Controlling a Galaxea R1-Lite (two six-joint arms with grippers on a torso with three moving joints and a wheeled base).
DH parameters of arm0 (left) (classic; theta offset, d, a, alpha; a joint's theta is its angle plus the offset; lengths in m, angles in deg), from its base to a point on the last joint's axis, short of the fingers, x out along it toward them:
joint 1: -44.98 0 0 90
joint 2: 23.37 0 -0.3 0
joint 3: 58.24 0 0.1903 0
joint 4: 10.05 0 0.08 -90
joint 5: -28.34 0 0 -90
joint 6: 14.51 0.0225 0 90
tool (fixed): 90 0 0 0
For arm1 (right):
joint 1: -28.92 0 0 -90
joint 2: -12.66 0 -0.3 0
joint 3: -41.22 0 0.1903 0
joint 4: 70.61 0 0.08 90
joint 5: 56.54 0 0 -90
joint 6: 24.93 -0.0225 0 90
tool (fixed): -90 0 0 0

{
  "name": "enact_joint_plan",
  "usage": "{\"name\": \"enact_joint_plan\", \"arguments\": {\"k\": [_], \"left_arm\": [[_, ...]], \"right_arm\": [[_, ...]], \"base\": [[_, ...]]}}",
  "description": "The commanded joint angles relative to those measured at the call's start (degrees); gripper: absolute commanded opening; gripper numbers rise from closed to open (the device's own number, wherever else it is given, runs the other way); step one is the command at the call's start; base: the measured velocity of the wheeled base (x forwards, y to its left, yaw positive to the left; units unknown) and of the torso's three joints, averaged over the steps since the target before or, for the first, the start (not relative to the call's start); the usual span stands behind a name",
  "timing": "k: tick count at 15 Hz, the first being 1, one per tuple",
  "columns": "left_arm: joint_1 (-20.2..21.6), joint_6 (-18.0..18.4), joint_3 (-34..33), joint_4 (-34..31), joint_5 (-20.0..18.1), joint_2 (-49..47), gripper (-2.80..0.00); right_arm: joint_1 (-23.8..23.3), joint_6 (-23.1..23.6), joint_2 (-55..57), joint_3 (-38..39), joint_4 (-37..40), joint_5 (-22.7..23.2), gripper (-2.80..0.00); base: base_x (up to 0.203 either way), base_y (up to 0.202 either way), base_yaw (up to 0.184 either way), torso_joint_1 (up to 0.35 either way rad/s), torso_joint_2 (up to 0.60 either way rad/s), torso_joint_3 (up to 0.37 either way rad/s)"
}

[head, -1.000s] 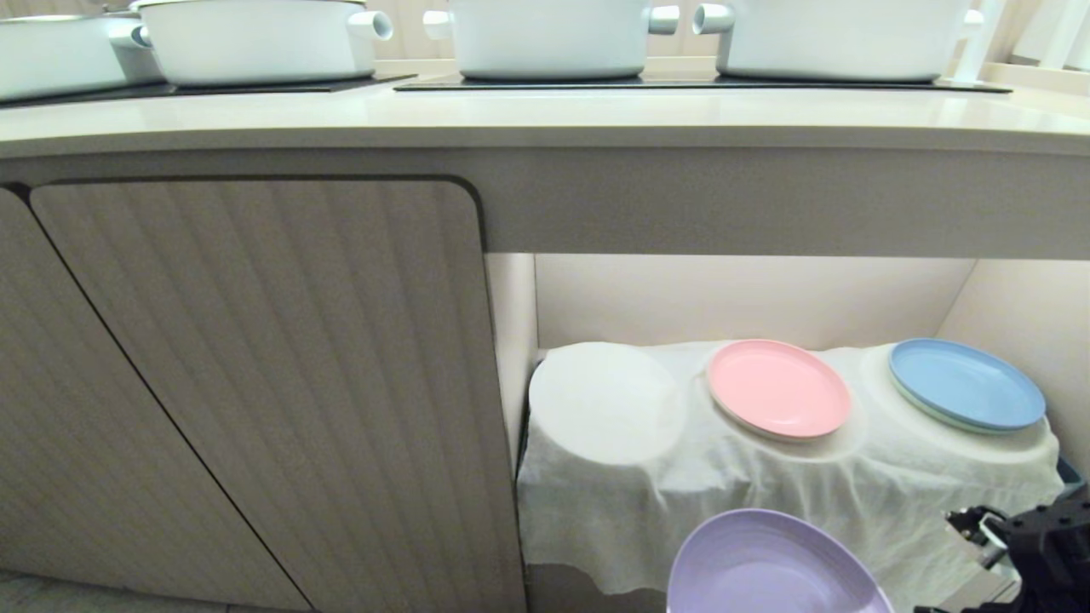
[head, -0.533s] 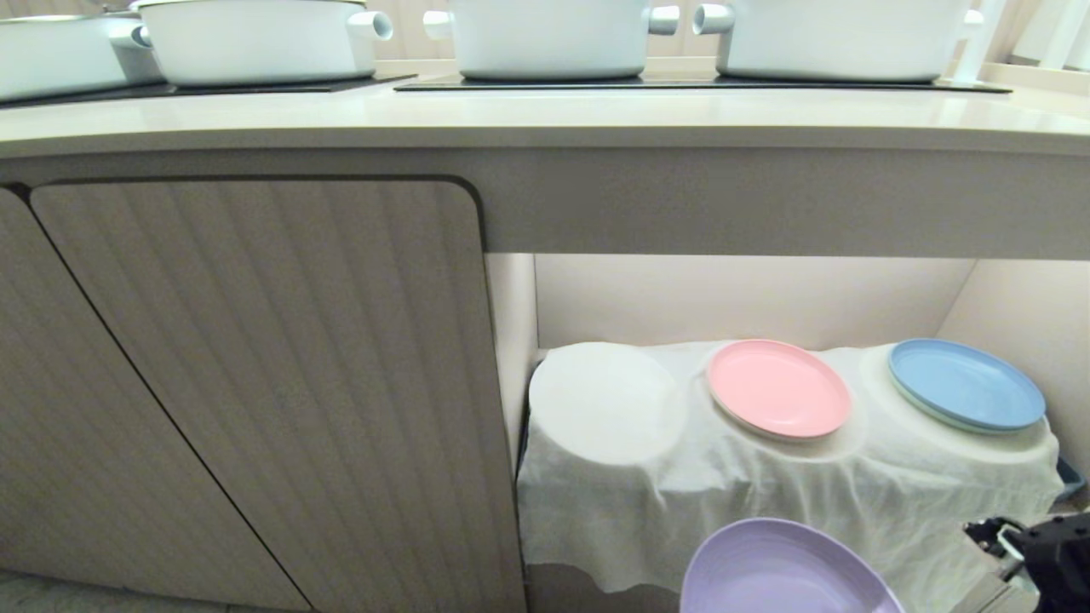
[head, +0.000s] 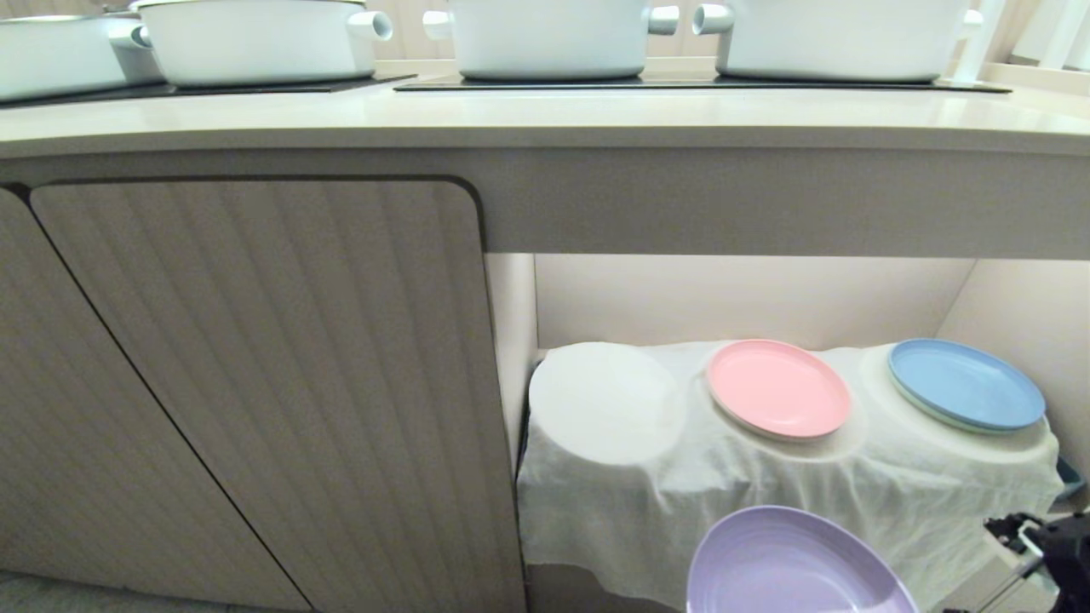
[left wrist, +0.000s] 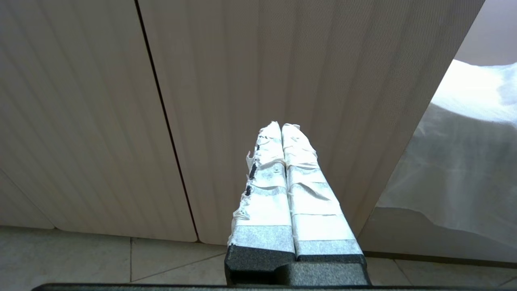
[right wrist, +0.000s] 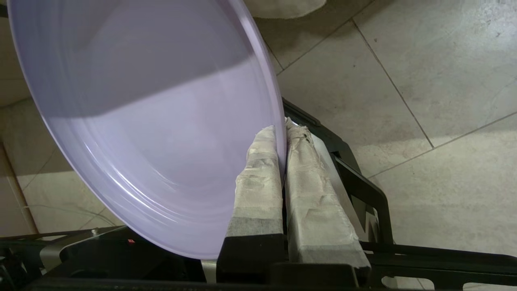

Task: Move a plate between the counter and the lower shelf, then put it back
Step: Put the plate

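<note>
Right fingers (right wrist: 258,169) on lilac plate (right wrist: 161,133)

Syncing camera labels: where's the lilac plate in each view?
Head: plate at bottom edge, right of centre, below the white cloth.
Left wrist: not in it.
Right wrist: plate fills the upper left, rim pinched by the right gripper.
Shared landmark: the white cloth, in all three.

Readable text: you have none to read in any view.
Pots: no brand or label shows on them.
Plates: no print or numbers show on them.
Cabinet doors: no sign or sticker shows on them.
</note>
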Motion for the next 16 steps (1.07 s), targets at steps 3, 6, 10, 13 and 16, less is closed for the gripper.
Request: {"name": "enact_joint_plan", "arguments": {"k": [3, 6, 10, 13, 16], "left_arm": [[0.1, 0.0, 0.0, 0.0, 0.0, 0.0, -2.8], [0.0, 0.0, 0.0, 0.0, 0.0, 0.0, -2.8], [0.0, 0.0, 0.0, 0.0, 0.0, 0.0, -2.8], [0.0, 0.0, 0.0, 0.0, 0.0, 0.0, -2.8], [0.0, 0.0, 0.0, 0.0, 0.0, 0.0, -2.8]], "right_arm": [[0.0, -0.1, -1.4, 0.0, -0.1, 0.0, -2.8], [0.0, 0.0, -1.3, -0.1, -0.4, 0.1, -2.8], [0.0, 0.1, -1.5, -0.2, -0.6, 0.3, -2.8], [0.0, 0.1, -1.1, -1.4, -0.3, 0.4, -2.8], [0.0, 0.1, -0.8, -1.8, -0.2, 1.2, -2.8]], "base": [[0.0, 0.0, 0.0, 0.0, 0.0, 0.0], [0.0, 0.0, 0.0, 0.0, 0.0, 0.0], [0.0, 0.0, 0.0, 0.0, 0.0, 0.0], [0.0, 0.0, 0.0, 0.0, 0.0, 0.0], [0.0, 0.0, 0.0, 0.0, 0.0, 0.0]]}}
